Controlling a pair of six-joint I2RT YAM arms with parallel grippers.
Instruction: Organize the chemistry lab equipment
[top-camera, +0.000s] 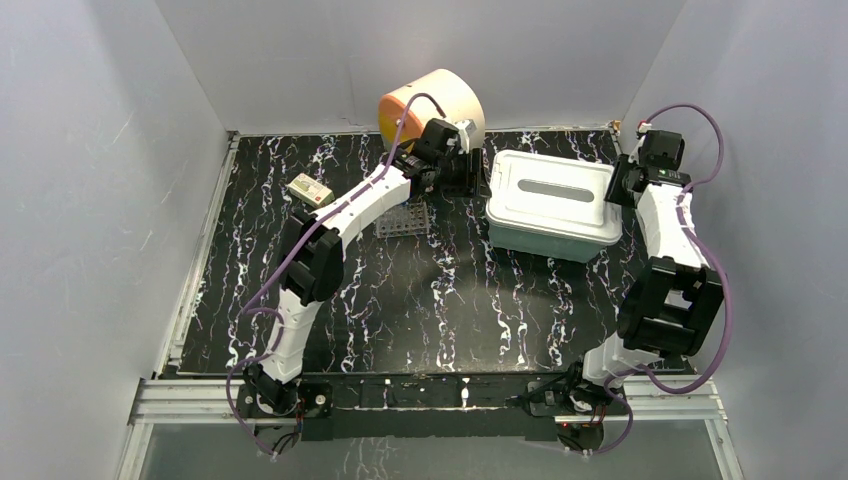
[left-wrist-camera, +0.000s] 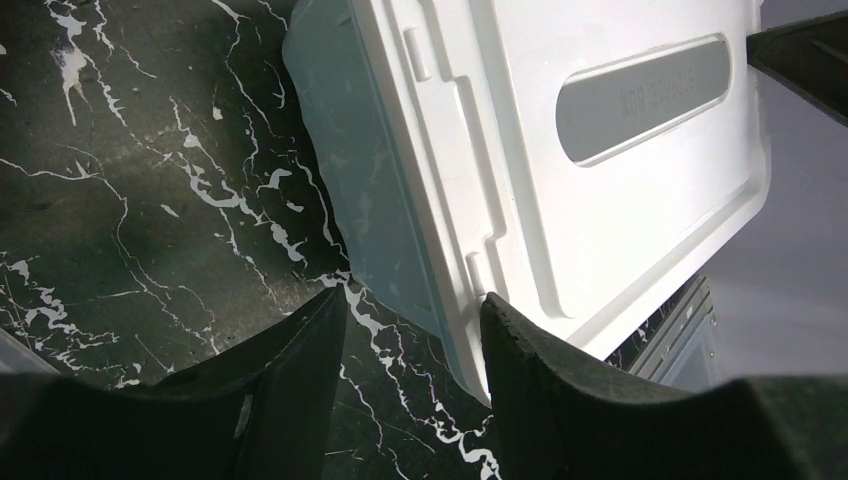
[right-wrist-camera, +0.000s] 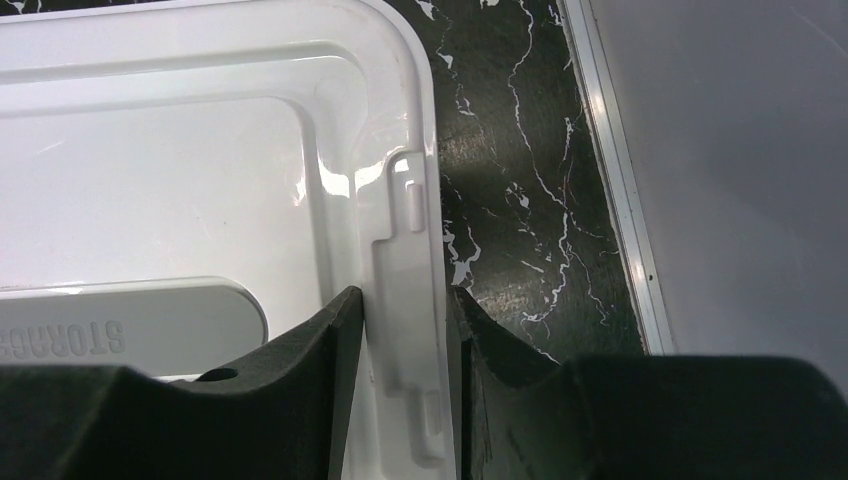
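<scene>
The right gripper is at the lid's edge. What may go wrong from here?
1. The right gripper pinches only the narrow end rim of the white lid; lifting may tilt it or let it slip.
2. If the lid sticks, the teal tub may be dragged; the left gripper is still closing on the lid's other edge.
3. The clear tube rack lies close by the left arm, which might knock it.

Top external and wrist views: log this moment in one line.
left gripper: half-open, closing on white lid rim | right gripper: straddling white lid rim, grip unclear | white lid: on teal tub

Lab robot cell: white enclosure walls (top-camera: 300, 60)
</scene>
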